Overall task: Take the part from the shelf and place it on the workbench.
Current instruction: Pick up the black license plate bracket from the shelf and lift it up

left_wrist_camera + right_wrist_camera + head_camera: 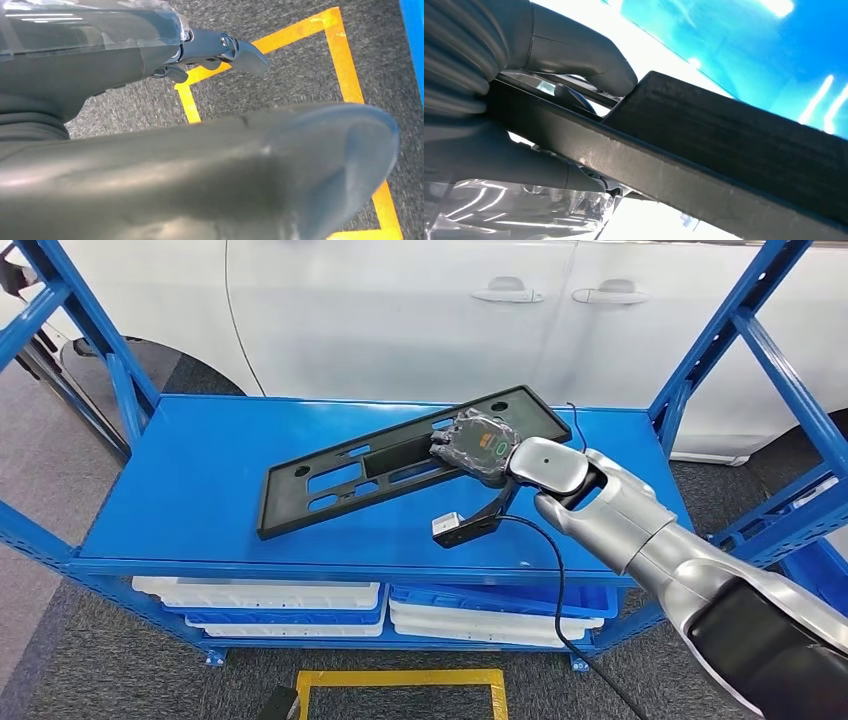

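A long flat black part with several slots is held slantwise above the blue top shelf. My right hand grips it towards its far right end, near the middle of the long edge. In the right wrist view the thumb and the fingers press on opposite faces of the part's edge. Its left end is off the shelf, and the gripped end is raised too. My left hand hangs over the floor, fingers stretched out and holding nothing.
Blue uprights frame the shelf, and a white car stands close behind. White and blue trays fill the lower level. Yellow tape marks the grey carpet in front. A black cable hangs from my right wrist.
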